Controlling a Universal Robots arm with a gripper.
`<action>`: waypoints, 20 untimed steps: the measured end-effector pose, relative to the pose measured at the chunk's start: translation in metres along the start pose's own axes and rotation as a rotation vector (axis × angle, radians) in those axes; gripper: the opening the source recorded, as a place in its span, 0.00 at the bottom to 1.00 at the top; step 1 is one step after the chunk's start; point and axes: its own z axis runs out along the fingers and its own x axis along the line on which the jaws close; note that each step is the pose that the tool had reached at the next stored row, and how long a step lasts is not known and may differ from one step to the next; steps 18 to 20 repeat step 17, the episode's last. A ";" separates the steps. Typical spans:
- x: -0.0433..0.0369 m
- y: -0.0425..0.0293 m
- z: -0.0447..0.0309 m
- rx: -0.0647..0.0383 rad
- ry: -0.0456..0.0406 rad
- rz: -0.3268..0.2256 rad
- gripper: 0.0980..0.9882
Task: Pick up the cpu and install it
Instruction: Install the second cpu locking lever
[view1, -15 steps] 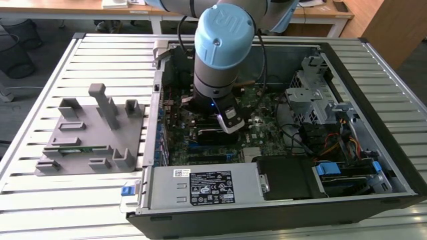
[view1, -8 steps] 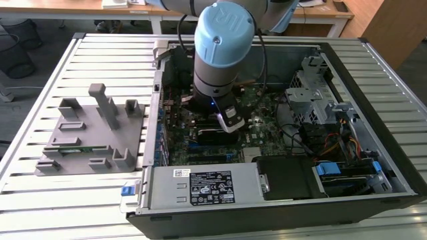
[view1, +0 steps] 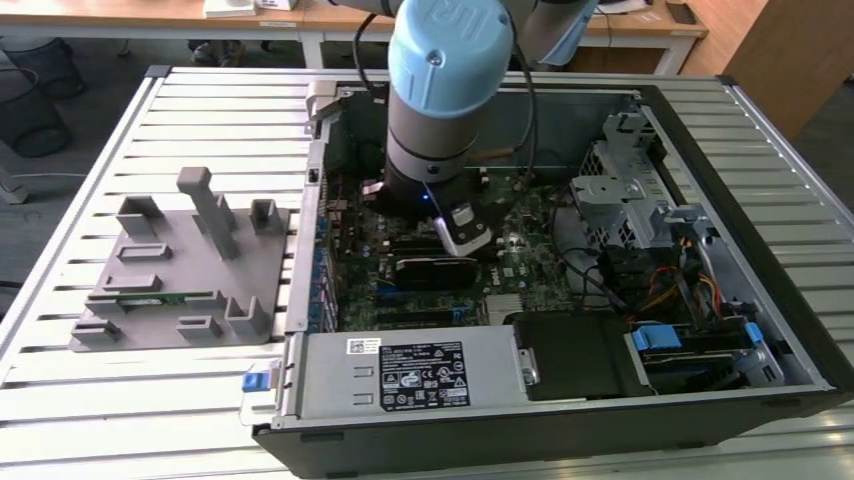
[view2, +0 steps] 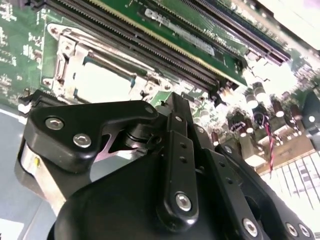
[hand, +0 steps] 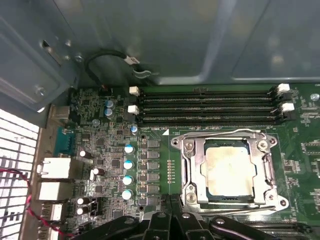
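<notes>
Just now the arm (view1: 447, 90) stands nearly upright, reaching down into the open case (view1: 561, 400), its wrist low over the motherboard (view1: 527, 215). The gripper (view1: 461, 232) hangs close above the board; its jaws are pressed together. The cpu (hand: 231, 169) already sits in its socket (hand: 272, 172), its silver top showing inside the metal frame, right below and just ahead of the gripper. Memory slots (hand: 205, 106) run beyond the socket. Outside the case, a grey fixture (view1: 187, 265) lies on the slatted table (view1: 120, 400), well apart from the gripper.
</notes>
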 end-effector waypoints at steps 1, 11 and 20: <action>0.0001 0.0007 -0.0022 0.000 0.0000 0.000 0.02; 0.0011 0.0070 -0.0207 -0.011 0.0003 0.000 0.02; 0.0016 0.0105 -0.0311 -0.013 0.0004 0.000 0.02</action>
